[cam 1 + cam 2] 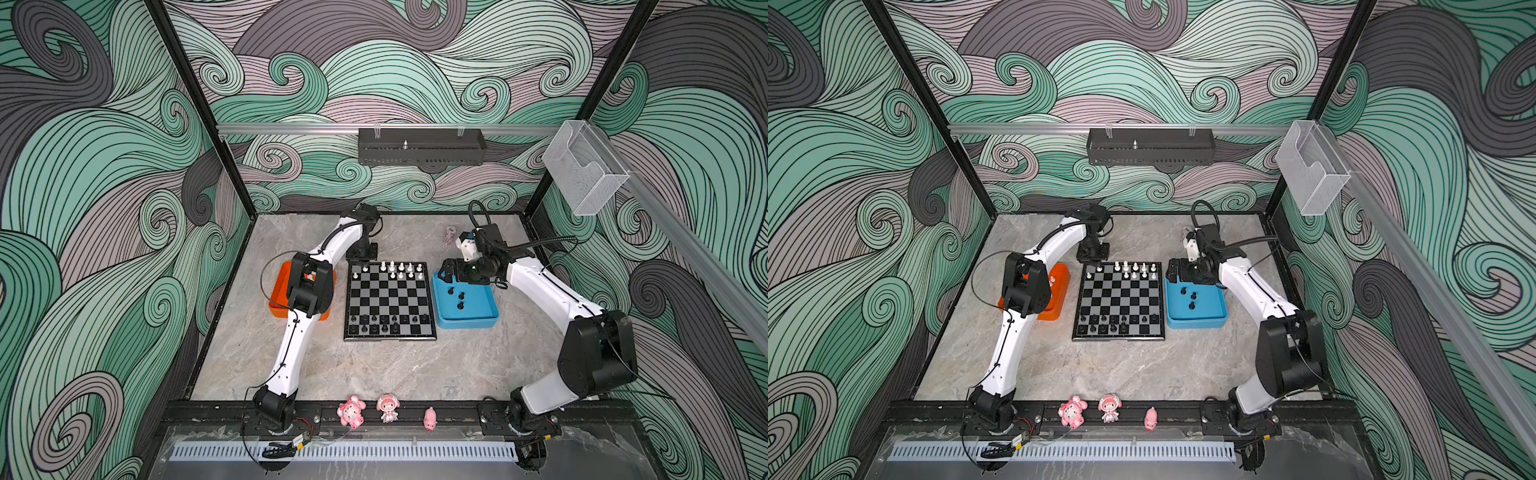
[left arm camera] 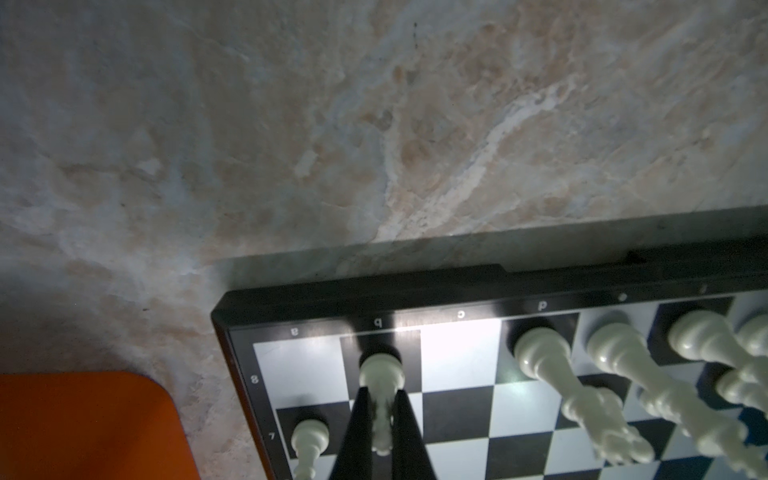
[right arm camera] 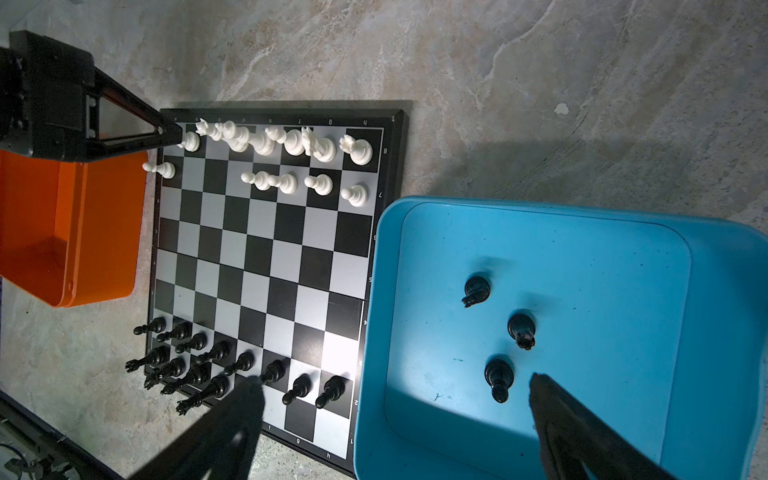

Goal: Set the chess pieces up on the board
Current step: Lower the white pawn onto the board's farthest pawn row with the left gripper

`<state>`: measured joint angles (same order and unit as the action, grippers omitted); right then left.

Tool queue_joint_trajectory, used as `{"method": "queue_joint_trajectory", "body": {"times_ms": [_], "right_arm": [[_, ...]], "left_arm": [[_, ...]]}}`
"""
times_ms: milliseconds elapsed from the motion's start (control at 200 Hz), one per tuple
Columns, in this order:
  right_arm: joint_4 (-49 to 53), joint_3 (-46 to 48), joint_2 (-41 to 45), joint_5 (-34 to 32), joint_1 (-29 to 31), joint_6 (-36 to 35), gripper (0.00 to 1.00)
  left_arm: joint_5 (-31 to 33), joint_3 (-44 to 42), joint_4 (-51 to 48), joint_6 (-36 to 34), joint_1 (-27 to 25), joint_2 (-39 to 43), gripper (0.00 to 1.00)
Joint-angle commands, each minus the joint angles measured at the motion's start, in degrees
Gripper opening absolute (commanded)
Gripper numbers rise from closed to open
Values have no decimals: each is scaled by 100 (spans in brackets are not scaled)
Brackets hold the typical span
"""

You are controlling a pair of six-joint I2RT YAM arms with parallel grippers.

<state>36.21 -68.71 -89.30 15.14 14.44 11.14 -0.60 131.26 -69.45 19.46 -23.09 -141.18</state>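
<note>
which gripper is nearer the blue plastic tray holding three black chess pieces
Right. The right gripper hangs open over the board-side wall of the blue plastic tray; the left gripper is across the checkered chessboard, shut on a white chess piece at its far corner.

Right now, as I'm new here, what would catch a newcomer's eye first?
The square black-and-grey checkered chessboard sits mid-table, part filled. The left gripper is shut on a white plastic chessman near the board's far left corner. The open right gripper hangs by the blue plastic tray holding three black chessmen.
</note>
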Motion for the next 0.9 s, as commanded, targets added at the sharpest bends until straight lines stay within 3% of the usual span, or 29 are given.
{"method": "queue_joint_trajectory", "body": {"times_ms": [0,425,896], "right_arm": [[45,50,-73,55,-38,-27,99],[50,44,-91,60,-55,-27,99],[50,46,-87,68,-56,-24,99]], "left_arm": [[77,211,-183,-39,-65,-85,6],[113,232,-91,-39,-64,-104,7],[52,258,-30,55,-69,25,27]]}}
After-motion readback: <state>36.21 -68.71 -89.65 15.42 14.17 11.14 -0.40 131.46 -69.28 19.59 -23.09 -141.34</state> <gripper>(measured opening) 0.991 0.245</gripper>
